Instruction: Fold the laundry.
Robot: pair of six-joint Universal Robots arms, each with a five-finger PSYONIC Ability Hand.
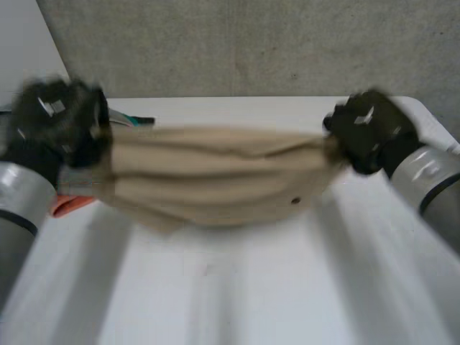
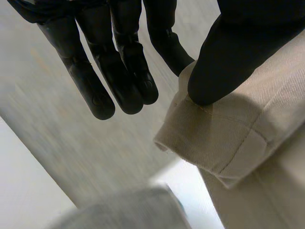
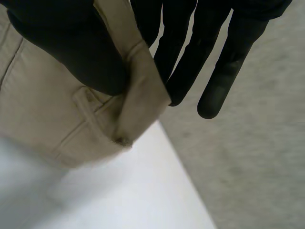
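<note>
Head view: a beige garment (image 1: 215, 180) hangs stretched between both hands, up off the white table (image 1: 237, 295) and sagging a bit in the middle. The left hand (image 1: 57, 122) pinches one end, its thumb (image 2: 228, 57) pressing the stitched edge against a finger while the other fingers stay straight. The right hand (image 1: 370, 133) is clamped on the other end, right by a belt loop (image 3: 95, 117). Something orange (image 1: 68, 205) peeks out below the left hand, and there's a grey concrete wall (image 1: 251, 43) behind.

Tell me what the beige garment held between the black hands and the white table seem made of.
The beige garment looks like matte cotton twill: fine diagonal ribs, stitched seams and a folded hem show in the left wrist view. The white table seems a smooth hard top, perhaps laminate or plastic; its look leaves that open.
</note>
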